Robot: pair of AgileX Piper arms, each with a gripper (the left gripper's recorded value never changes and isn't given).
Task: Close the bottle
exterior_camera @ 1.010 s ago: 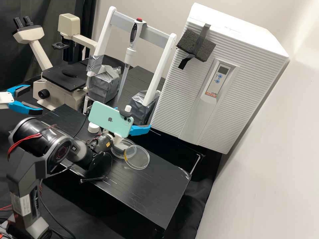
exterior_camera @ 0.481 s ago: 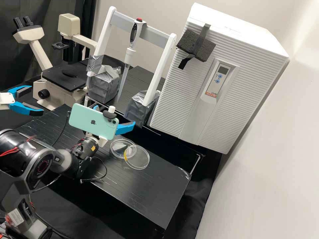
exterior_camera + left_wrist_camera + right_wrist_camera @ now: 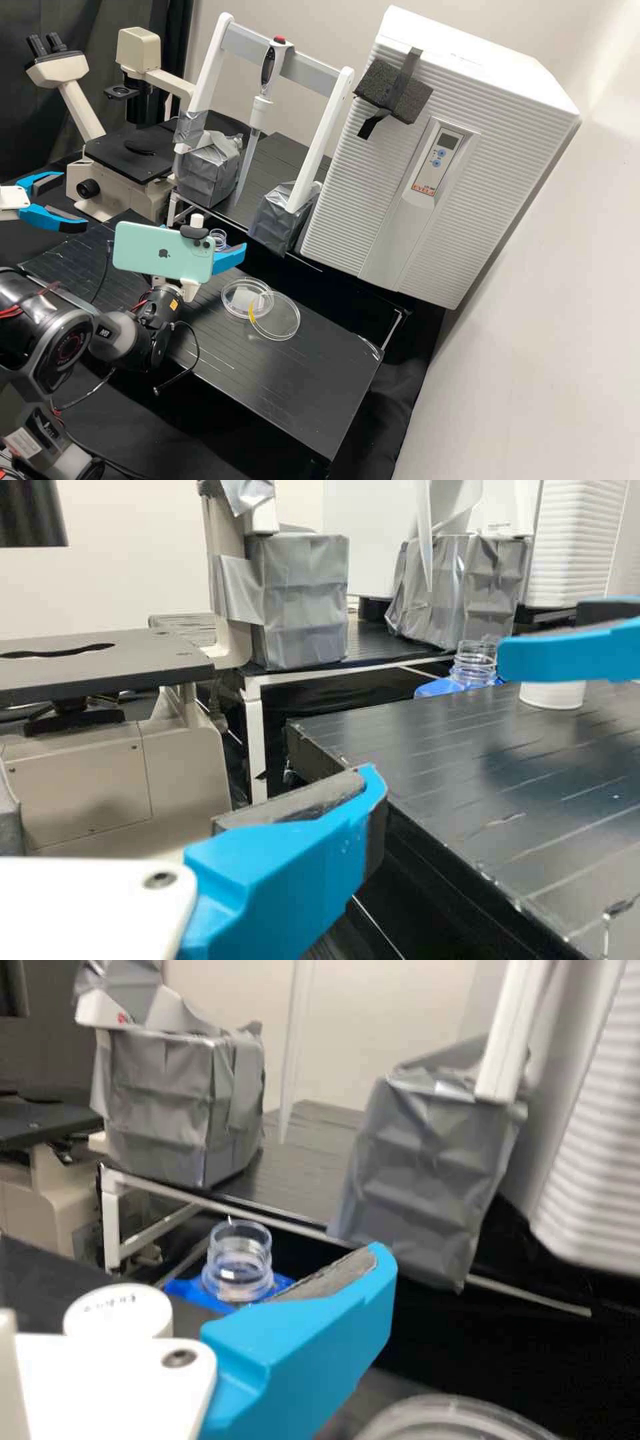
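Okay, high view: left tool [image 3: 70,201] open, well apart from the uncapped bottle [image 3: 219,238] at the worktop's [image 3: 287,373] back edge; right tool [image 3: 233,252] just beside it, grip unclear. Left wrist: bottle upright. Right wrist: cap [image 3: 118,1310] loose nearby; a tool nudge could topple the bottle.

Left gripper [image 3: 69,200] with fingers [image 3: 290,870] wide apart; right arm [image 3: 127,337] low and outstretched, right gripper [image 3: 225,257] level ahead.
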